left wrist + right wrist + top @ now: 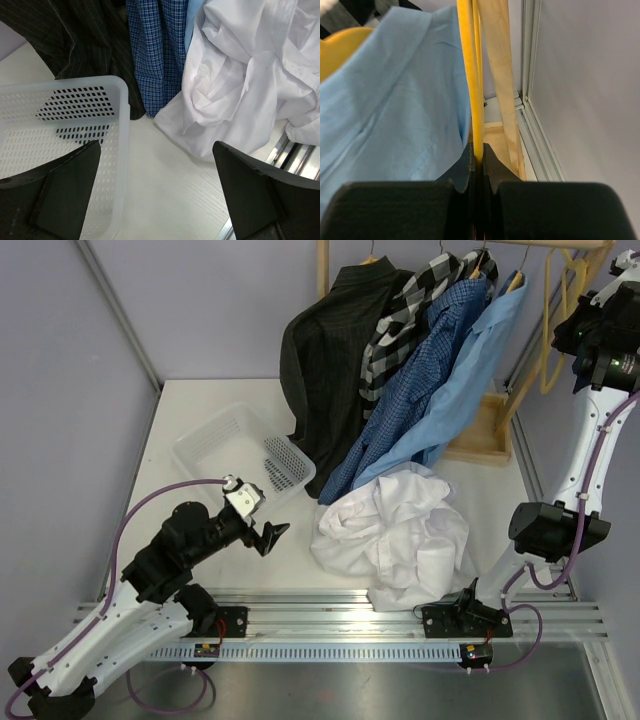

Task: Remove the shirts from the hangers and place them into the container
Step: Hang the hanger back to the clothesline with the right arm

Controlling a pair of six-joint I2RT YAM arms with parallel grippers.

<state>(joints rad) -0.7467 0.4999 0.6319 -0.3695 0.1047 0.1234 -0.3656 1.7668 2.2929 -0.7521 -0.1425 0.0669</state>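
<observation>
White shirt (395,535): off its hanger, crumpled on the table (290,575) at lower centre-right of the top view, near but outside the container (285,465), a white perforated basket at centre left. Four more shirts hang in a row at upper centre: black pinstriped shirt (325,360), black-and-white check shirt (400,325), dark blue check shirt (410,390) and light blue shirt (470,370). Left gripper (268,537): jaws spread wide, holding nothing, well above the table between the basket's near corner and the white shirt; right gripper (477,155): high at upper right, jaws pinched onto a bare yellow hanger (470,75) beside the wooden post (500,75).
</observation>
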